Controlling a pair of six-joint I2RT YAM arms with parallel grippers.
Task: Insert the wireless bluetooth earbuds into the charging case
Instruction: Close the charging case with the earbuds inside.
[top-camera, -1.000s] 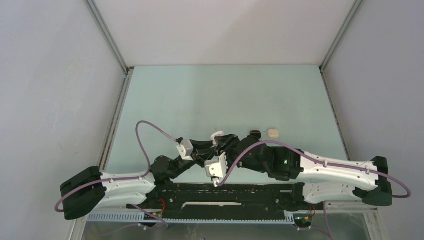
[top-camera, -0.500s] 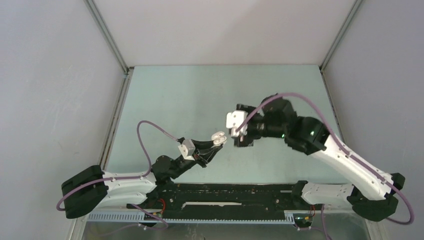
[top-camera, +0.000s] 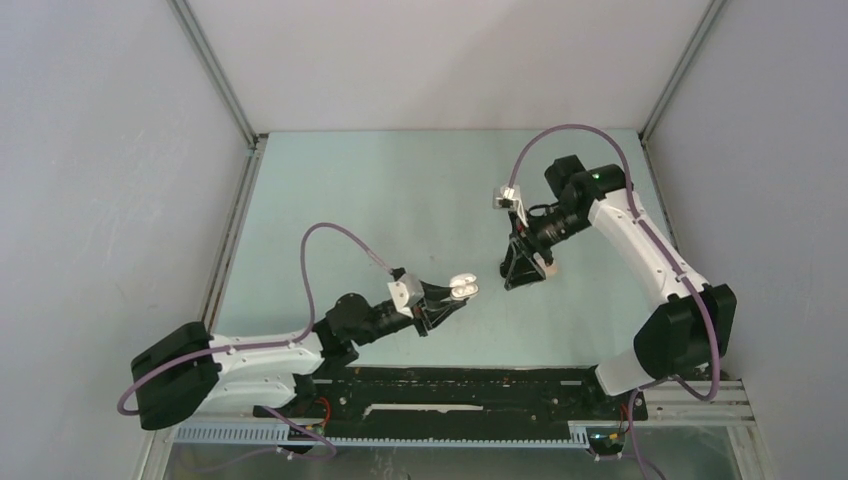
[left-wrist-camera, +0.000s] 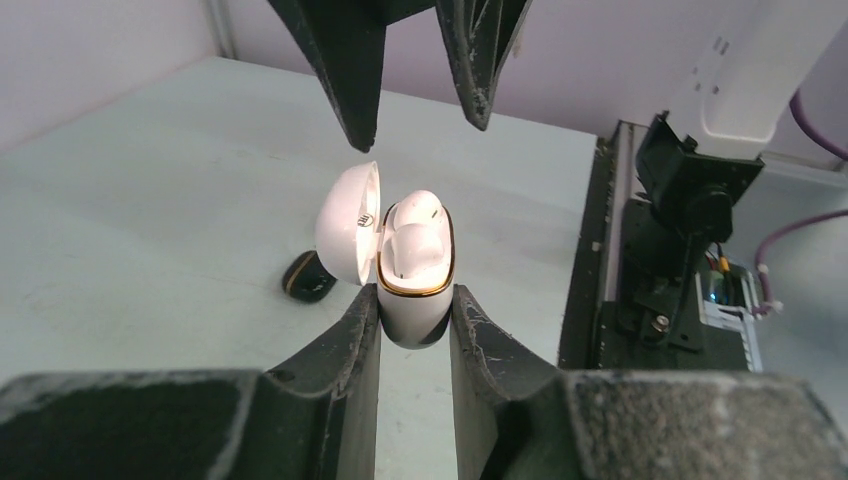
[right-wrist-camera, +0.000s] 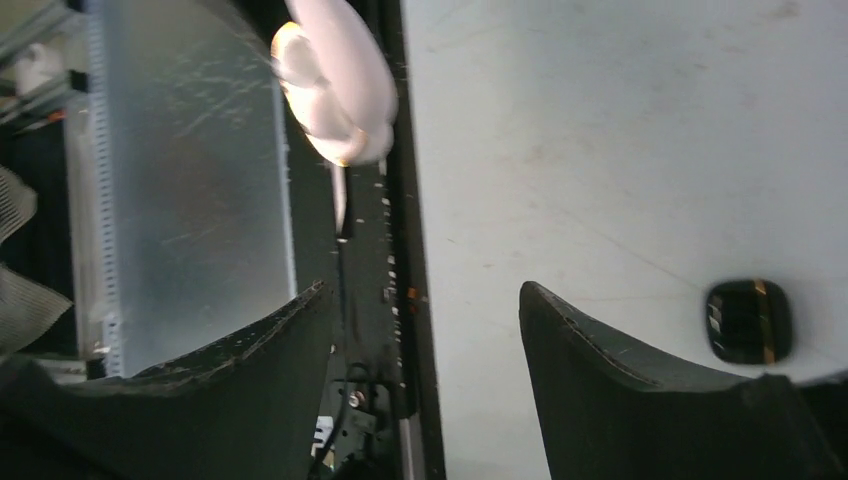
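One white earbud (left-wrist-camera: 415, 215) shows in the open charging case (left-wrist-camera: 412, 318) my left hand (left-wrist-camera: 413, 305) grips; any second is unclear. My right hand (right-wrist-camera: 425, 300) hangs open, beside a black case (right-wrist-camera: 748, 320).

The left hand (left-wrist-camera: 415, 296) grips an open white charging case (left-wrist-camera: 410, 318) holding a white earbud (left-wrist-camera: 415, 218); a black case (left-wrist-camera: 307, 277) lies on the bench (left-wrist-camera: 140, 200).

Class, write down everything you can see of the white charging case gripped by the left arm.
The white charging case is a glossy, pebble-shaped plastic shell with a gold rim. Its hinged lid stands open. A white earbud sits inside. The left tool pinches its lower body, holding it clear of the table.
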